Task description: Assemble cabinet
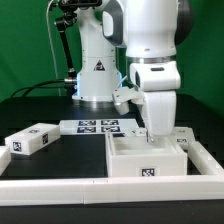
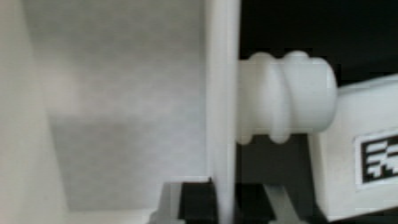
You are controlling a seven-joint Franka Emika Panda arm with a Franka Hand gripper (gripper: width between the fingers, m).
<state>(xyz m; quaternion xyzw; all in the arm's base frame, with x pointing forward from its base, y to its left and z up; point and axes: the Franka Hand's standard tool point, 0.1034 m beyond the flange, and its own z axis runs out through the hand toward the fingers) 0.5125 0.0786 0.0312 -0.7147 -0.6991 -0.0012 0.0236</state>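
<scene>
I can read no words, only square black-and-white tags: one on the front of the cabinet body, and three on the single loose white piece at the exterior view's left. Both sit on the dark surface. My claw pinches the body's thin upright wall, one finger on each side, beside a ridged peg.

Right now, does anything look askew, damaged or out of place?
Nothing looks damaged or spilled. One loose white piece lies slanted on the exterior view's left, apart from the cabinet body, whose thin wall the pincer straddles.
</scene>
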